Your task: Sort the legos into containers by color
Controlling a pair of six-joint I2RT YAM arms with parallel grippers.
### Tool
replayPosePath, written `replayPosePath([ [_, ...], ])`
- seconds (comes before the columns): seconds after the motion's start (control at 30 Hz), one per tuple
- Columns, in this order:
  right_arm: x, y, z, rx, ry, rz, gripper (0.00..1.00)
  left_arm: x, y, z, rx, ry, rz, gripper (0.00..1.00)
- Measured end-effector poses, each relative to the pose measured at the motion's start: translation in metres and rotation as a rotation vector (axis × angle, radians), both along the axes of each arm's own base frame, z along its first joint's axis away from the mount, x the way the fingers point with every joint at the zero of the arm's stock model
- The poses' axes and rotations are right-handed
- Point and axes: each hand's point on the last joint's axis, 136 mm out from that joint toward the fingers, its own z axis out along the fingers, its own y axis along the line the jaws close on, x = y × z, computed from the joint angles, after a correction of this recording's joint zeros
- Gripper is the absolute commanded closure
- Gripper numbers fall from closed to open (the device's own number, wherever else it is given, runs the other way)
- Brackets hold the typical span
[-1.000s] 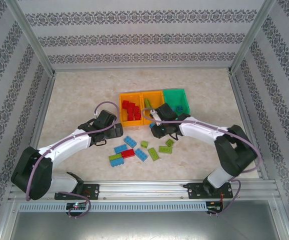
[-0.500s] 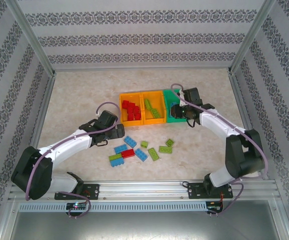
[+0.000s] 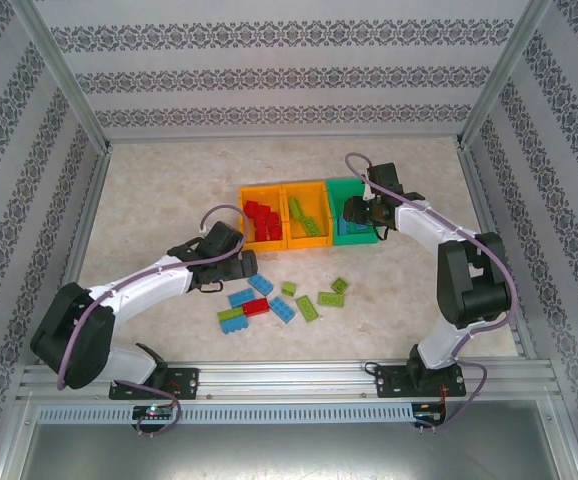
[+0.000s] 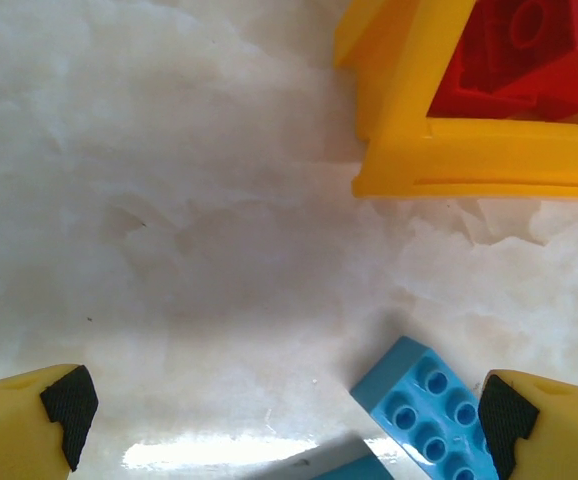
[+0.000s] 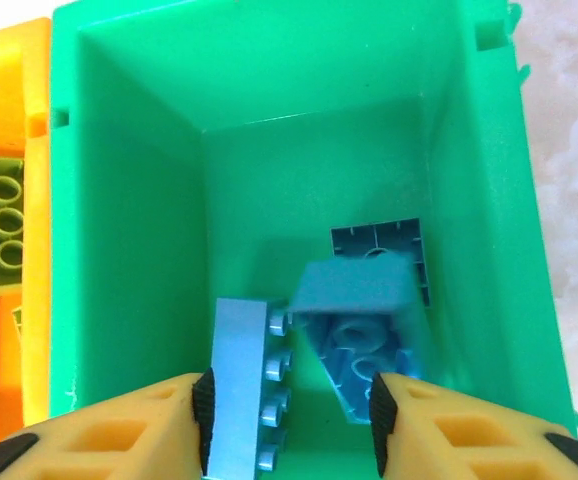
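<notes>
The containers stand in a row: an orange bin (image 3: 243, 214) with red legos (image 3: 263, 222), a middle orange bin (image 3: 310, 241) with green legos, and a green bin (image 3: 355, 239). My right gripper (image 3: 355, 212) hovers over the green bin (image 5: 139, 200), open. A light blue brick (image 5: 239, 390) lies beside its left pad and a darker blue one (image 5: 364, 300) tilts below, neither gripped. My left gripper (image 3: 233, 266) is wide open low over the table. In the left wrist view a blue brick (image 4: 434, 405) lies by the right fingertip of the left gripper (image 4: 284, 420).
Several loose legos lie on the table in front of the bins: blue (image 3: 260, 283), red (image 3: 256, 307), green (image 3: 307, 307). The corner of the red-filled orange bin (image 4: 409, 150) is just ahead of my left gripper. Patterned walls and metal posts enclose the table.
My right arm swung from the loose pile to above the green bin and its jaws opened. My left gripper shifted slightly right toward the blue brick.
</notes>
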Motion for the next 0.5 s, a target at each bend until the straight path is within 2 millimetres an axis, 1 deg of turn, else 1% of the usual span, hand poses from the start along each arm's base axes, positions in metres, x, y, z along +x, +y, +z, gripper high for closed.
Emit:
replayPosePath([
  [0.17,-0.013,-0.003,0.015,0.015,-0.035,-0.011,0.42,0.0,-0.014,-0.003,-0.027,0.038,-0.005,0.02],
  [0.33,-0.03,-0.009,0.036,0.017,-0.095,-0.021,0.34,0.007,-0.033,-0.002,-0.042,0.056,-0.026,0.08],
  [0.5,-0.044,-0.015,0.042,0.012,-0.127,-0.03,0.3,0.008,-0.045,-0.005,-0.045,0.08,-0.042,0.1],
])
